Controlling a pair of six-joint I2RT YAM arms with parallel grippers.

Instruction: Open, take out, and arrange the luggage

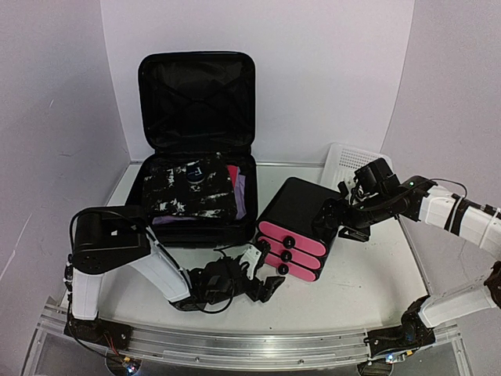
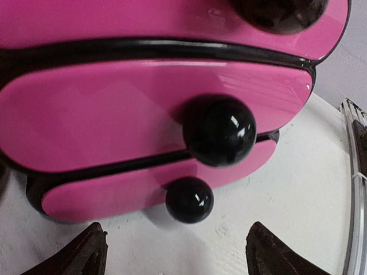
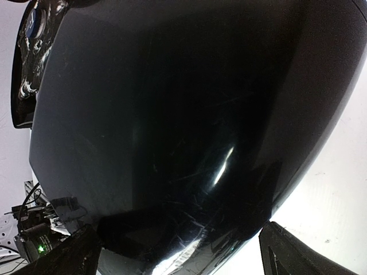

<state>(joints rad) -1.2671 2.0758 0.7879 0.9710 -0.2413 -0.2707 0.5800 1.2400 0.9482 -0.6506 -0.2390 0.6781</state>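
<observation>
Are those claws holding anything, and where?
Nothing is clamped: left gripper gapes before the pink drawers; right gripper gapes at the right side of the black box.

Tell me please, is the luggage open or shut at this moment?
Open. The luggage has its lid upright, black lining showing, and patterned fabric lies in its lower half.

White table (image 1: 368, 286) bears open luggage (image 1: 196, 117), pink-drawered box (image 1: 293, 207), white basket (image 1: 344, 160)

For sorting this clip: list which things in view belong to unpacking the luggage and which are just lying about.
Job: open luggage; black-and-white bundle inside it; pink-fronted drawer box, with left claw and right claw both at it.
Lying about: white mesh basket, behind the drawer box.
</observation>
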